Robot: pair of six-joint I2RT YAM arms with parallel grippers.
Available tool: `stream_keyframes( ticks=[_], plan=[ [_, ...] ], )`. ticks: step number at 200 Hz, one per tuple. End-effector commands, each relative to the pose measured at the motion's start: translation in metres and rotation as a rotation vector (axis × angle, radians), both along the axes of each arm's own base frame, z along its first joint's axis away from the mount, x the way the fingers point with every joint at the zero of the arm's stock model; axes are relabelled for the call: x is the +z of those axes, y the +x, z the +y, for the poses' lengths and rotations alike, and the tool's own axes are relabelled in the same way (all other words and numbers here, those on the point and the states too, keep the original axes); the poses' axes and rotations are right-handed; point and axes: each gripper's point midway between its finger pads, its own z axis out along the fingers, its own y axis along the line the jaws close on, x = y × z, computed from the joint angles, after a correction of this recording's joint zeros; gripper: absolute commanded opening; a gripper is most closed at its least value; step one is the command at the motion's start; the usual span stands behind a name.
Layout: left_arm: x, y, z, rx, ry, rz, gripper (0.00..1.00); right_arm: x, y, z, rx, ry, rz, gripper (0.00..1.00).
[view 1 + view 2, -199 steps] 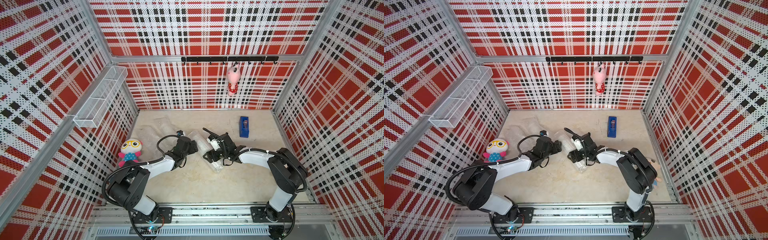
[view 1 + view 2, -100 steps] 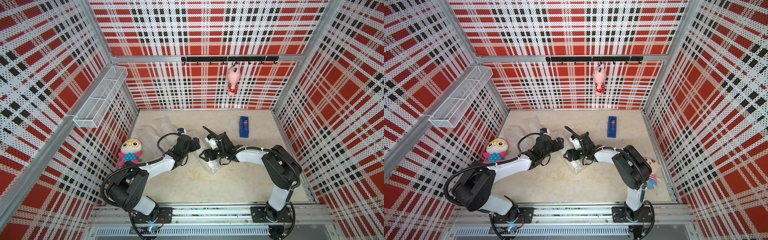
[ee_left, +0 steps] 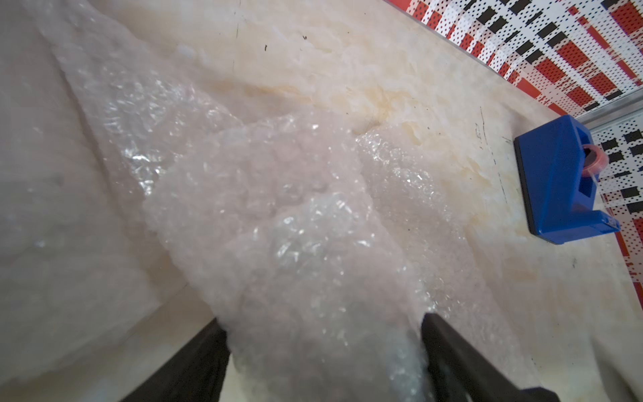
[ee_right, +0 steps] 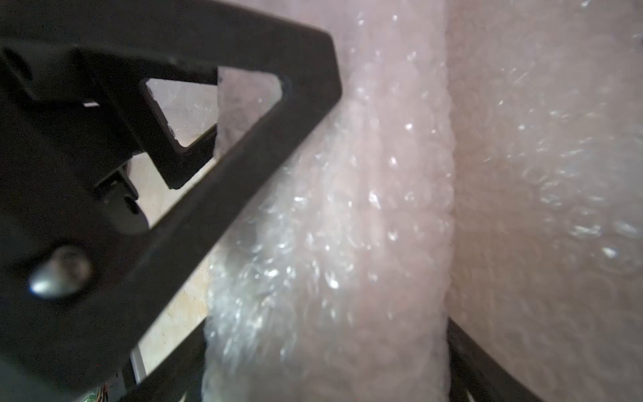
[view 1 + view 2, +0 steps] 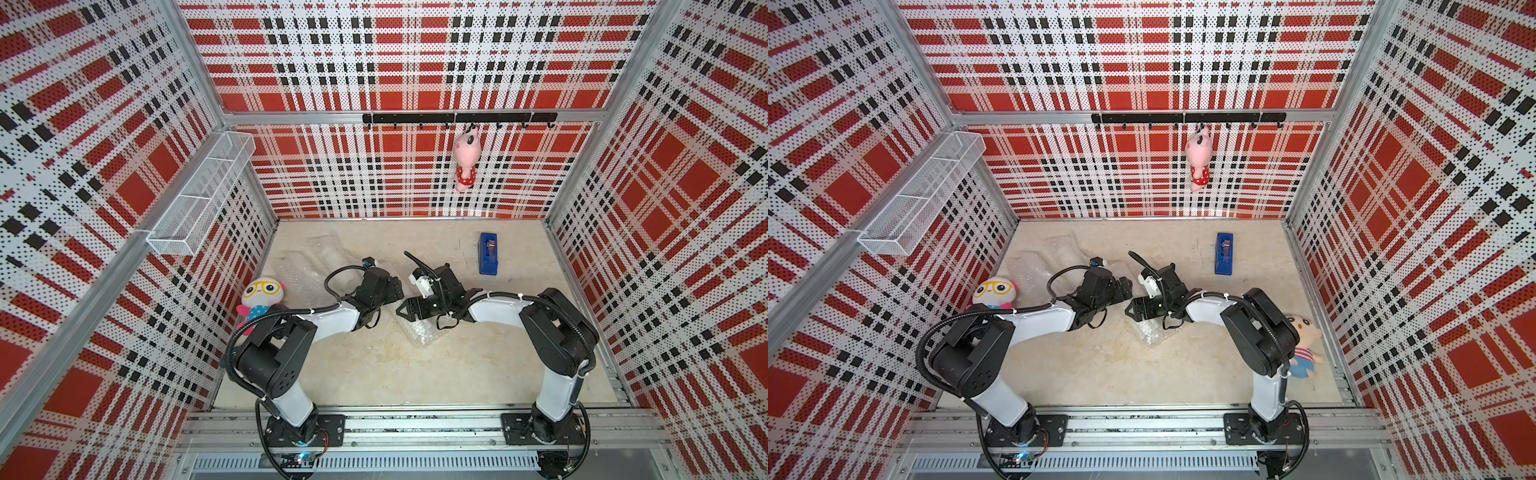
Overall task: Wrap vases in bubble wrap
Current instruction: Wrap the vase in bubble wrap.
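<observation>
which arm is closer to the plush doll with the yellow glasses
Left. The left arm runs right beside the plush doll with round yellow glasses; the right arm is on the far side of the clear bubble wrap bundle.

Bubble wrap [image 3: 278, 209]: contents not discernible. Left gripper [image 3: 323, 320]: 2 fingers [image 3: 452, 365] cut off by the wrist view's edge. Right wrist view: blurred throughout. Striped-shirt doll [image 5: 1304, 332]: partly hidden behind right arm [image 5: 1258, 332].

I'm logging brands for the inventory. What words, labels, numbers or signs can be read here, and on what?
No readable text in any view.
blue tape dispenser: no label or brand shows.
bubble wrap: no print.
plush with glasses, pink hanging plush: no words.
</observation>
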Motion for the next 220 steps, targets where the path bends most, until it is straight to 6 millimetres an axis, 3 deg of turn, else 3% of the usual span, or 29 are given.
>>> stream_keyframes(
  ticks=[1,104,220],
  plan=[
    [-0.022,-0.006,0.009,0.002,0.07,0.06,0.87,-0.052,-0.012,-0.015,0.023,-0.166,0.004,0.77],
    [-0.036,-0.005,0.008,0.0,0.082,0.084,0.87,-0.024,-0.004,-0.025,0.01,-0.14,-0.076,0.96],
    [-0.042,-0.003,0.003,-0.011,0.088,0.093,0.87,0.019,-0.002,-0.064,-0.085,-0.211,-0.224,1.0]
  ],
)
